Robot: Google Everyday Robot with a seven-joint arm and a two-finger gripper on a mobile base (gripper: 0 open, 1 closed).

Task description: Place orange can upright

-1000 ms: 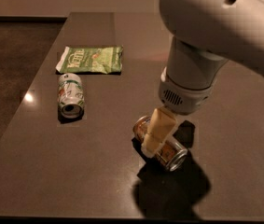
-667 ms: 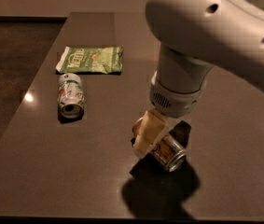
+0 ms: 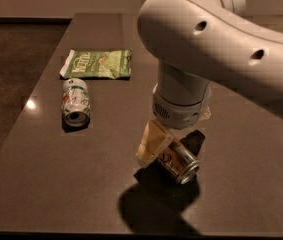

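The orange can [image 3: 180, 163] lies on its side on the dark table [image 3: 81, 184], right of centre, with its silver end facing the front right. My gripper [image 3: 167, 143] hangs from the big white arm [image 3: 206, 39] and is down at the can, straddling its body. A cream-coloured part of the gripper rests against the can's left side. The gripper hides the can's far end.
A green-and-white can [image 3: 76, 101] lies on its side at the left. A green snack bag [image 3: 97, 64] lies flat behind it. The table's left edge runs beside a dark floor. The arm's shadow falls on the table in front of the orange can.
The arm has swung left and closer to the camera and fills more of the view. The gripper stays at the orange can, which has hardly moved. The green can and bag are unmoved.
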